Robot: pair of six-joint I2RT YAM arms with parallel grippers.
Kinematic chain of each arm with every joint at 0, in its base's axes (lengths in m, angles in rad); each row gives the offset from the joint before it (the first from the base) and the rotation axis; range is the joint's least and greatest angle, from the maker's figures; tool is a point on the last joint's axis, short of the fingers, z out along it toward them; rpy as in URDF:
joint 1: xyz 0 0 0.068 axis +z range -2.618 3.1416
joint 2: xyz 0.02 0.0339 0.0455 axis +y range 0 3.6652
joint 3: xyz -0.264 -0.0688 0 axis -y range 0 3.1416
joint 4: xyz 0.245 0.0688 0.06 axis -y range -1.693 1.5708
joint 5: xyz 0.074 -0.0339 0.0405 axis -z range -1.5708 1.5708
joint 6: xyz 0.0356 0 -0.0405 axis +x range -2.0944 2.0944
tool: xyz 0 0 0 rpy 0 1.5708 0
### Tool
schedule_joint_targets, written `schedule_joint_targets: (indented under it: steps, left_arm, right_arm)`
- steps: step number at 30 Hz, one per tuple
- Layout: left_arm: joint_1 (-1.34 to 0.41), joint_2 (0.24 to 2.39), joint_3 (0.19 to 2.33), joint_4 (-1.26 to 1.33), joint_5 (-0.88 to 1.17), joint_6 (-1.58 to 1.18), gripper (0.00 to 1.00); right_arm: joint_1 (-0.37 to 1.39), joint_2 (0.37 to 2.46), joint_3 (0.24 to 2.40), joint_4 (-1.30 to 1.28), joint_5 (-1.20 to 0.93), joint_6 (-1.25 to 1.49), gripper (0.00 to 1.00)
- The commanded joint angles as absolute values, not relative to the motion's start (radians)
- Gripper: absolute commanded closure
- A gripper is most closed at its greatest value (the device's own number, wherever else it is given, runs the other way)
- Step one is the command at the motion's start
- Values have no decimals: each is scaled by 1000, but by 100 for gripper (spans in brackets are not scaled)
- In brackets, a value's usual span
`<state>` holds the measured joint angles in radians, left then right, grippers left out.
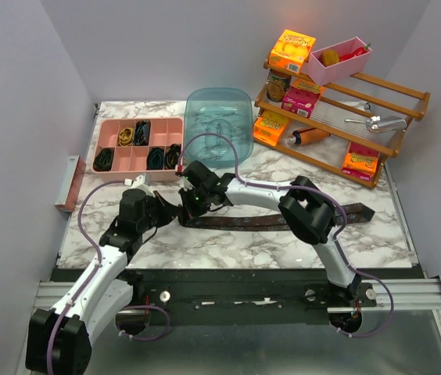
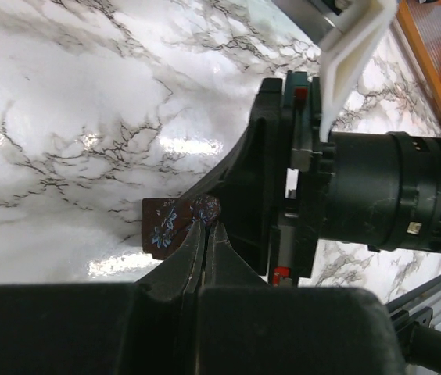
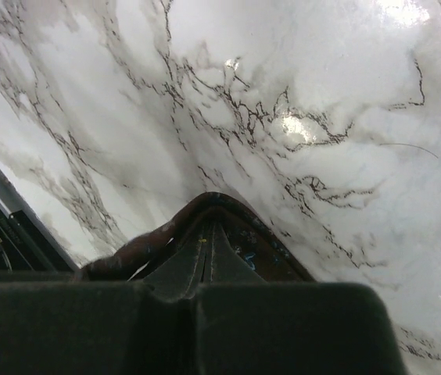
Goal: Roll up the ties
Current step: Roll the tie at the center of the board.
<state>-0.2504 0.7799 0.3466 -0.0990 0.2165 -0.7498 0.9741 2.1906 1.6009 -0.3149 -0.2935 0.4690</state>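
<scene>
At centre-left of the top view, the left gripper [image 1: 170, 212] and right gripper [image 1: 195, 205] meet, both clenched on one end of the dark brown tie [image 1: 283, 222]. The tie stretches rightward, flat across the marble table [image 1: 244, 246]. In the left wrist view its patterned tip [image 2: 166, 230] pokes out between the closed fingers [image 2: 193, 246]. At upper left, rolled ties [image 1: 103, 160] sit in a pink tray [image 1: 130, 160].

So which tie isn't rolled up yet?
The long dark brown tie stretched flat on the marble table, pinched by the left claw and the right claw. The other ties sit coiled in the pink tray.
</scene>
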Motion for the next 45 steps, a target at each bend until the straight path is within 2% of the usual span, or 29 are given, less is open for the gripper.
schedule_joint_targets:
  steps: [1, 10, 28, 45]
  left_arm:
    - [-287, 775, 321, -25, 206, -785, 100]
    - [-331, 790, 304, -29, 146, -785, 100]
    - [-373, 810, 307, -107, 29, -764, 100]
    - [-433, 930, 302, -5, 18, -804, 100]
  right_arm:
    - [983, 2244, 1623, -311, -313, 492, 100]
    - [985, 2263, 1637, -310, -324, 505, 99]
    - [965, 2093, 1589, -376, -235, 469, 99]
    - [923, 1999, 1500, -436, -121, 425, 100]
